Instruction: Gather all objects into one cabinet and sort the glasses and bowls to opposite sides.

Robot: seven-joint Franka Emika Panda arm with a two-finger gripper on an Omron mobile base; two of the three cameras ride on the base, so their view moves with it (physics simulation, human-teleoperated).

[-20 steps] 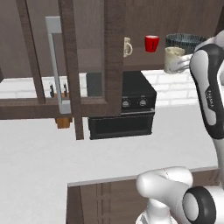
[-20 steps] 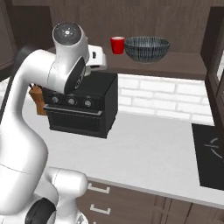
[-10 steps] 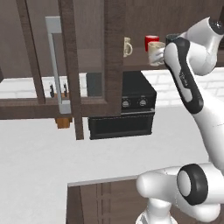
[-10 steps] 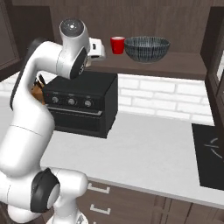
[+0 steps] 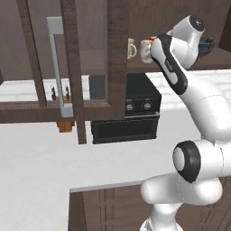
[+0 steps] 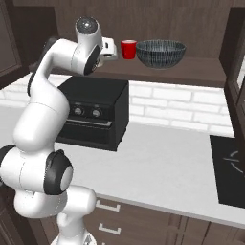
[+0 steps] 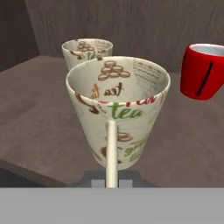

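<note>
Here the white arm reaches up into the dark brown wood cabinet (image 6: 201,72), whose glass-pane door with a long silver bar handle (image 5: 56,67) stands swung open in the left base view. The pincer (image 7: 111,181) sits just under a cream printed mug with "tea" lettering (image 7: 118,111), whose handle runs straight down toward the camera in the hand view. It seems clamped on the mug, though the fingertips are hidden, so I cannot tell for sure. A second cream printed mug (image 7: 86,51) stands close behind it on the cabinet shelf (image 7: 39,113). The small glossy red cup (image 6: 128,49) stands upright just beside the wide dark speckled bowl (image 6: 161,52), which lies further toward the right of the shelf in the right base view. Below, a black toaster oven (image 6: 93,112) rests on the pale grey worktop (image 6: 158,167).
</note>
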